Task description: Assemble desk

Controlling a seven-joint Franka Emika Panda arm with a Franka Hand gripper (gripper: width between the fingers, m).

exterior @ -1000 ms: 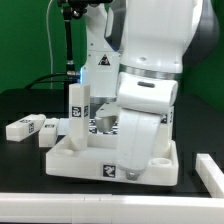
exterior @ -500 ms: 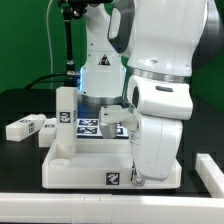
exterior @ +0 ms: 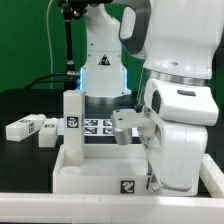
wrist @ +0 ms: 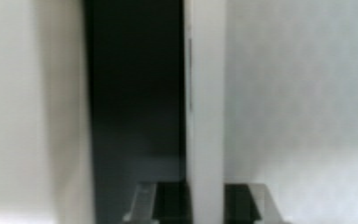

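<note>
The desk tabletop [exterior: 95, 178] lay flat on the black bench [exterior: 20, 165], its long axis running across the exterior view. The pincer [wrist: 204, 203] pinched narrow on its rim at the exterior view's right end. One upright leg [exterior: 72, 125] stood at the opposite end, well apart from the pincer.

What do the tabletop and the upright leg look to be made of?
The tabletop: seemingly white plastic, matte; even colour, moulded raised rim. The upright leg: likely the same matte white plastic, a square block bearing a printed tag.
</note>
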